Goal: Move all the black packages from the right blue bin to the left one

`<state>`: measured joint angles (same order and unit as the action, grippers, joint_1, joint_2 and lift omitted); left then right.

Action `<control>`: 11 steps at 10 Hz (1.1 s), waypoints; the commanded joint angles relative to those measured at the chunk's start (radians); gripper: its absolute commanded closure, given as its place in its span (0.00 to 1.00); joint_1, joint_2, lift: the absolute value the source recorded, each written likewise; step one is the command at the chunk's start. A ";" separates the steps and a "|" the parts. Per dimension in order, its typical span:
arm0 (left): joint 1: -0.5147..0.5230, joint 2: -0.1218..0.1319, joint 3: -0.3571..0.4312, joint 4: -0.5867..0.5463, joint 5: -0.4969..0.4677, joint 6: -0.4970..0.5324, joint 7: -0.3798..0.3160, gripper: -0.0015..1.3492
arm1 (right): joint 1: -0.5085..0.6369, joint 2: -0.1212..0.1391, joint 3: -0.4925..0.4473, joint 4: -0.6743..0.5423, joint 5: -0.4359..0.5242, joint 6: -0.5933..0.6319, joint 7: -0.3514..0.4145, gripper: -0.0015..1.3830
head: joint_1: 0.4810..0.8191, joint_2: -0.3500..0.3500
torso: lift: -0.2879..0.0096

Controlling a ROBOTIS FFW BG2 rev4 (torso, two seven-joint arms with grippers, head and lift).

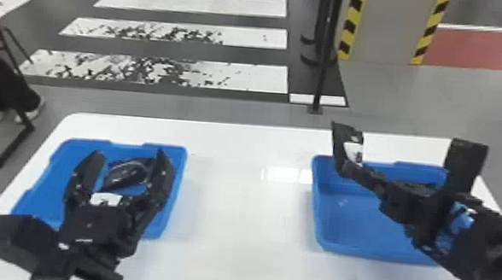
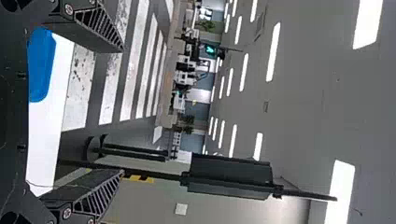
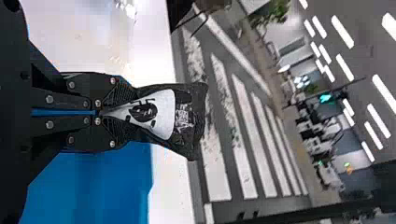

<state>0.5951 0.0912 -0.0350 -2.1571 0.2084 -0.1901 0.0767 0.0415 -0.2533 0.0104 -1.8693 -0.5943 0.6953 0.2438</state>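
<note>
Partner: What's the play?

Me: Transfer stage, I'd say! My right gripper [image 3: 127, 115] is pinching a white-marked black package [image 3: 161, 114]; in the head view that's right of centre, by the upper left corner of the right blue bin [image 1: 340, 250].

Partner: And your other side?

Me: Left gripper [image 1: 130, 155], left part of the frame, fingers spread wide above the left blue bin [image 1: 50, 181], where another black package [image 1: 125, 175] lies.

Partner: So, next move?

Me: Swing mine leftward over the table [image 1: 239, 222]! Left gripper should stay open there, to take the package. Then lower in, let go.
</note>
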 commanded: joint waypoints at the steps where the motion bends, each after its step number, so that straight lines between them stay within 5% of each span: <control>1: -0.014 0.015 -0.039 -0.019 0.099 0.035 -0.002 0.09 | 0.008 -0.021 0.073 -0.034 -0.106 -0.060 0.046 0.82 | 0.63 0.62 | 0.52; 4: -0.072 0.025 -0.011 -0.097 0.190 0.310 -0.110 0.09 | 0.015 -0.066 0.287 -0.088 -0.325 -0.084 0.086 0.82 | 0.63 0.76 | 0.52; 11: -0.092 0.028 -0.035 -0.107 0.214 0.411 -0.175 0.10 | -0.046 -0.086 0.476 -0.066 -0.381 -0.128 0.083 0.82 | 0.63 0.95 | 0.52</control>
<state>0.5042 0.1192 -0.0646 -2.2607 0.4084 0.2169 -0.0968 -0.0009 -0.3396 0.4821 -1.9438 -0.9745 0.5726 0.3275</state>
